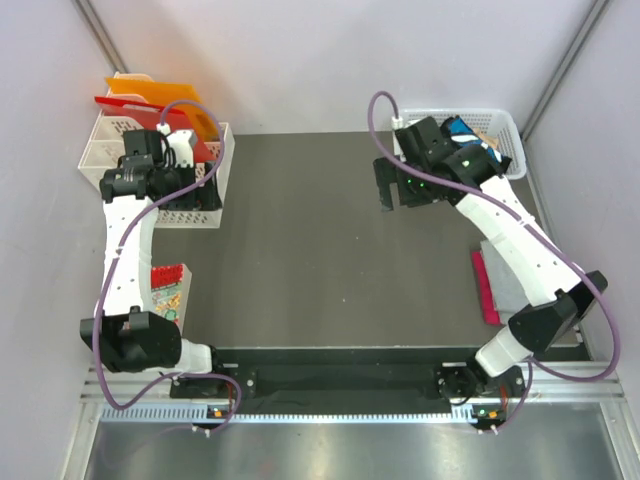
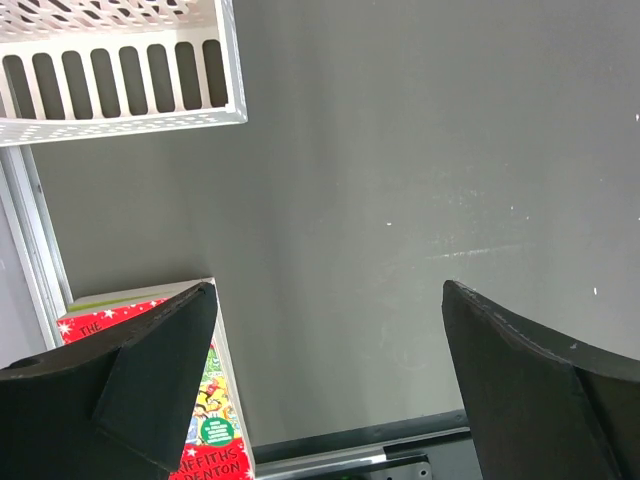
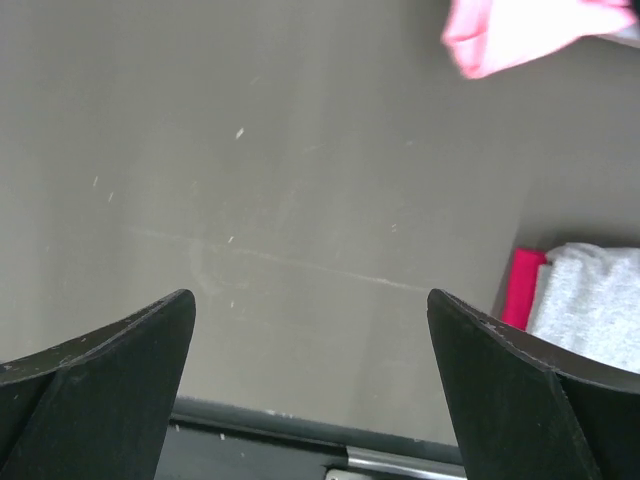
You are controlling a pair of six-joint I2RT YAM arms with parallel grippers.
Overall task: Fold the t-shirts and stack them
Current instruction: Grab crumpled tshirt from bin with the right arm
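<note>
1. A black metal mounting bar (image 1: 330, 380) runs along the near edge of the dark grey table (image 1: 300, 260) and carries both arm bases.
2. Just beyond it on the left, a small flat red patterned book (image 1: 168, 288) lies on the table beside the left arm. Its cartoon cover shows behind one finger in the left wrist view.
3. On the near right, a folded light grey cloth t-shirt (image 3: 590, 300) lies on the table under the right arm. A folded magenta-pink cloth t-shirt (image 3: 522, 290) touches its left edge. I cannot tell whether the magenta one runs underneath the grey one.
4. Farther in, the right end effector (image 3: 310, 300) hangs above the table's right-hand part. It is released, with its black fingers (image 3: 100, 380) spread wide and only table surface between them.
5. The left end effector (image 2: 328, 300) hangs over the left side, just in front of a basket. It is also released, fingers wide apart and grasping nothing.
6. That white slotted plastic basket (image 1: 215, 190) holds a stiff red folder (image 1: 205, 150) and a stiff orange folder (image 1: 150, 88), both standing upright.
7. At the far right stands a second white slotted basket (image 1: 505, 135), partly hidden by the right wrist.
8. A fold of pale pink cloth (image 3: 520, 35) shows at the top edge of the right wrist view. What it rests on is out of sight.
</note>
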